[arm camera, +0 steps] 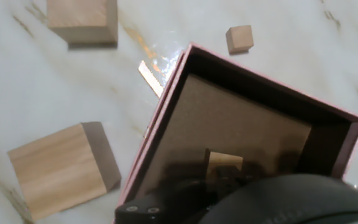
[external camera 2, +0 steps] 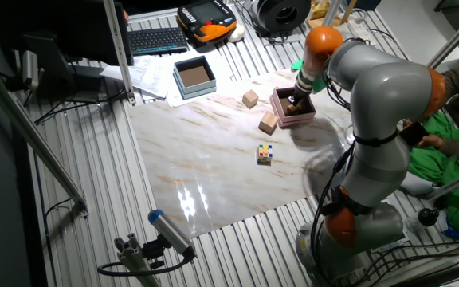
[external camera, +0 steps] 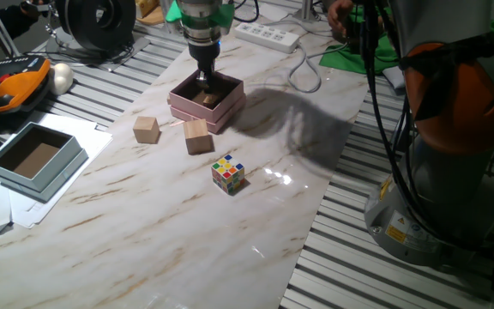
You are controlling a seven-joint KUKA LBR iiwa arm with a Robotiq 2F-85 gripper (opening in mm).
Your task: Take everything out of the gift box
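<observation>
The small square pale-pink cardboard gift box (external camera: 221, 96) with low walls and a darker brown inside sits on the white marbled surface (external camera: 170, 215) near its far edge in one fixed view, resting on a matching pink base. The arm's end effector (external camera: 205, 79) reaches straight down into the box, its tips at or just above the floor; its jaws are nearly shut, but whether they grip anything, I cannot tell, since the fingers are hidden by the hand's dark body in the hand view. In that hand view a small piece of light-brown wood (arm camera: 224, 163) lies on the box floor right at the end effector, and the same pale piece (external camera: 207, 100) shows inside the box in one fixed view. Outside the box, two plain light-brown wooden cubes rest on the surface: one (external camera: 147, 130) well to the left of the box toward the left edge, the other (external camera: 199, 136) just beside the box's near left corner, apart from it. A much tinier wooden cube (arm camera: 239, 38) lies on the surface close to the box's outer wall in the hand view. A multicoloured puzzle cube (external camera: 228, 174) stands nearer the middle. A larger grey-blue box (external camera: 37, 160) with a brown inside rests on papers beyond the left edge.
</observation>
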